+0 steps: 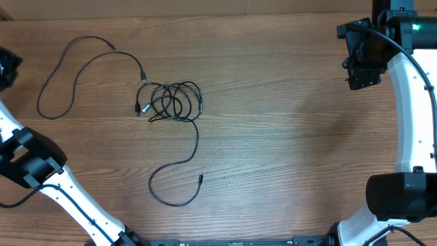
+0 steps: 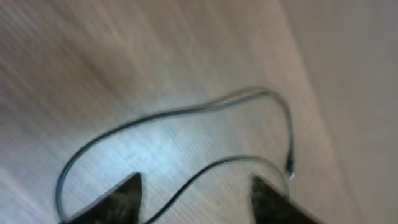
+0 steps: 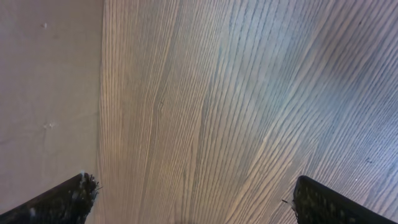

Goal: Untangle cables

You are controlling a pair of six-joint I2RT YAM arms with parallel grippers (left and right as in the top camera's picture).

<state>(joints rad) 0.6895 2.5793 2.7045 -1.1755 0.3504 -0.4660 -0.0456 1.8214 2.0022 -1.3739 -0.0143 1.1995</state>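
Observation:
The cables show in the overhead view as a small coiled bundle (image 1: 174,101) of thin black cords left of the table's middle. One loose strand (image 1: 65,68) loops out to the far left. Another strand (image 1: 188,154) trails toward the front and ends in a plug (image 1: 201,178). My left gripper (image 1: 5,68) is at the far left edge, open and empty. Its blurred wrist view shows the open fingers (image 2: 196,202) above the looping strand (image 2: 186,112), with a plug end (image 2: 290,167). My right gripper (image 1: 362,76) is at the back right, far from the cables. It is open (image 3: 193,202) over bare wood.
The wooden table (image 1: 287,137) carries nothing besides the cables. Its edge shows in the left wrist view (image 2: 323,118) and in the right wrist view (image 3: 102,93), with a plain beige surface beyond. The white arm links (image 1: 68,195) (image 1: 413,116) stand at the front left and right sides.

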